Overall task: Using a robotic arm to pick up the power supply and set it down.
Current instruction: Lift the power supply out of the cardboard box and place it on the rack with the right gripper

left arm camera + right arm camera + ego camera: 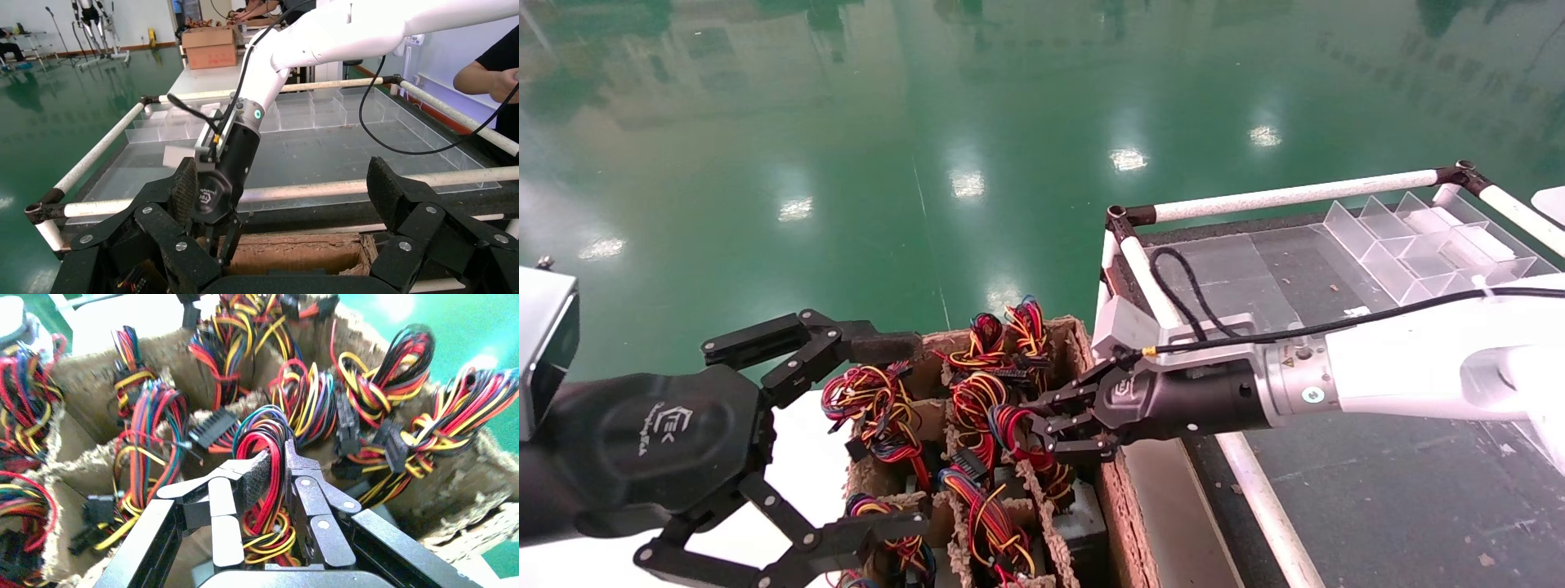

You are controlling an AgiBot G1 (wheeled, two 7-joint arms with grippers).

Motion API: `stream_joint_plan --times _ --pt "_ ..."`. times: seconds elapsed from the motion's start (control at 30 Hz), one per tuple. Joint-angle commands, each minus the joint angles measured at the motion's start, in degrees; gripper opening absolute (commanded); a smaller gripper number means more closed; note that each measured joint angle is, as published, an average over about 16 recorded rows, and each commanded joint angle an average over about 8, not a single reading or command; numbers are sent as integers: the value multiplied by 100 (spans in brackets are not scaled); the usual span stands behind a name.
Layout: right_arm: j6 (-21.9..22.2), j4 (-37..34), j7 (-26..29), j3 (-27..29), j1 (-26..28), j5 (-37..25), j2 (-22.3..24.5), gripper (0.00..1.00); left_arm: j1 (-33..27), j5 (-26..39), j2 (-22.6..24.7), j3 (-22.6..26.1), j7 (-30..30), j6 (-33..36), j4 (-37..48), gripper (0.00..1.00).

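Note:
My right gripper (1032,425) reaches into the brown cardboard divider box (1109,490) and is shut on the wire bundle (260,432) of a power supply. Red, yellow and black wires loop up between its pads (256,471). That power supply's metal body is partly hidden under the wires; its grey top (1083,523) shows beside them in the same cell. Several other wire bundles (878,408) fill the other cells. My left gripper (895,437) hangs open at the box's left side, holding nothing. The left wrist view shows the right gripper (214,239) dipping into the box (294,251).
Right of the box is a dark table framed by white tubes (1287,196), with a clear plastic divider tray (1418,245) at its far corner. Green floor lies beyond. A person's arm (496,79) shows past the table in the left wrist view.

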Motion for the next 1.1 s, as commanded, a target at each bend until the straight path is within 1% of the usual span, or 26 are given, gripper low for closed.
stream_joint_plan --times 0.03,0.4,0.63,0.83,1.1 --pt "-84 -7 -29 58 6 84 42 0 0 0 0 1 0 0 0 100" --pt "-366 53 -178 416 1 610 296 0 -1 -2 -1 3 2 -1 0 100" --pt "-456 312 -147 636 -16 987 506 0 -1 -3 -2 5 3 -2 0 100" --pt "-480 707 81 745 -24 1314 730 0 -1 -5 -3 7 3 -3 0 100" --pt "-481 1299 681 786 30 1827 978 0 -2 -6 -3 9 4 -4 0 100"
